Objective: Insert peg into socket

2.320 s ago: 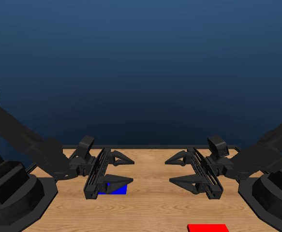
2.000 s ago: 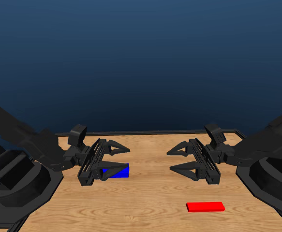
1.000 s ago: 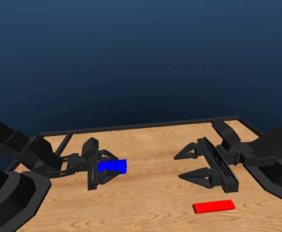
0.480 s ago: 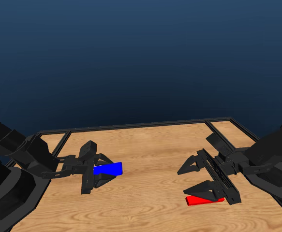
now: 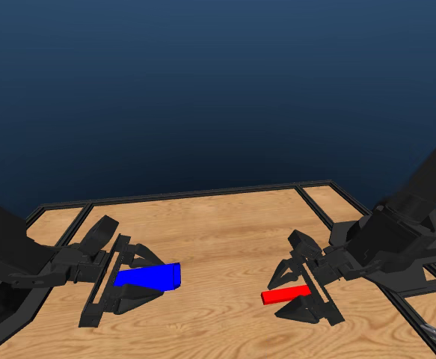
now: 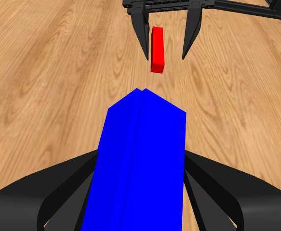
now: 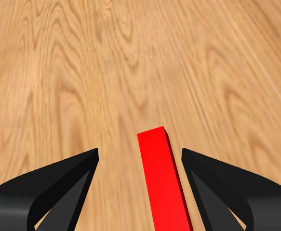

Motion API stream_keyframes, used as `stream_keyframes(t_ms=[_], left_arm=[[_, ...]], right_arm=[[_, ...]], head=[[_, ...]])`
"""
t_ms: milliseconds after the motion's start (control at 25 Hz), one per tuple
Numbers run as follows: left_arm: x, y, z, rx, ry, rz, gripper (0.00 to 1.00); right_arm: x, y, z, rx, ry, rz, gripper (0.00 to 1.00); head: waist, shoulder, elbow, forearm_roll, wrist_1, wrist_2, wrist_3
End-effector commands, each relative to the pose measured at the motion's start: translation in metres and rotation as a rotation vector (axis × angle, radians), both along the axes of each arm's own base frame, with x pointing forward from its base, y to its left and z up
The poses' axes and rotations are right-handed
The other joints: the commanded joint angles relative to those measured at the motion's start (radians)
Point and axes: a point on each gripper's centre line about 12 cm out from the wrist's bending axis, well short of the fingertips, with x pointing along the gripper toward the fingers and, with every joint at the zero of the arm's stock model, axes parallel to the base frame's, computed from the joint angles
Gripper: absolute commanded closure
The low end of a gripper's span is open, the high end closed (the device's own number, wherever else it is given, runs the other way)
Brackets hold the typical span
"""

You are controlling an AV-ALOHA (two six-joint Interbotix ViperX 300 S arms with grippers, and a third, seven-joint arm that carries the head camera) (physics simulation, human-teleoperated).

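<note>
So far the left fingers (image 6: pixel 68 187) pinch the socket (image 5: pixel 149 276), the right fingers (image 7: pixel 63 185) are spread around the peg (image 5: pixel 286 295), ungrasped; gripping, aligning and insertion remain.

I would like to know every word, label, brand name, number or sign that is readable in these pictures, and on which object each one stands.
There are none. No view shows any text, number or logo.
The socket is plain blue.
The peg is plain red.
The left pincer, the right pincer and both black arms carry no marking.
The wooden table shows only grain.
</note>
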Motion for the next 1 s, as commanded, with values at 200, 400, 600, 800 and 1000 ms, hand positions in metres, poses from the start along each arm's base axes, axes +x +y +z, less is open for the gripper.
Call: stream_keyframes(t_ms=[200, 400, 600, 800, 1000], left_arm=[[0.019, -0.035, 0.025, -0.023, -0.095, -0.08, 1.0], [0.018, -0.045, 0.023, -0.03, -0.093, -0.096, 1.0], [0.023, -0.051, 0.03, -0.036, -0.122, -0.098, 1.0], [0.033, -0.059, 0.045, -0.026, -0.17, -0.114, 1.0], [0.036, -0.059, 0.045, -0.015, -0.168, -0.111, 1.0]], right_arm=[[-0.018, 0.004, -0.013, -0.017, -0.001, -0.019, 0.0], [-0.035, -0.005, -0.025, -0.038, 0.073, -0.056, 1.0], [-0.024, 0.002, -0.017, -0.076, 0.02, -0.02, 1.0], [0.015, 0.008, 0.016, -0.114, -0.097, 0.026, 1.0], [0.041, 0.005, 0.054, -0.17, -0.175, 0.079, 1.0]], head=[[-0.055, -0.04, 0.011, -0.013, 0.004, -0.015, 0.044], [-0.065, -0.061, 0.022, -0.018, 0.018, -0.028, 0.07], [-0.066, -0.079, 0.031, -0.02, 0.025, -0.034, 0.081], [-0.043, -0.09, 0.039, -0.016, 0.038, -0.038, 0.068], [-0.009, -0.087, 0.045, -0.006, 0.044, -0.032, 0.061]])
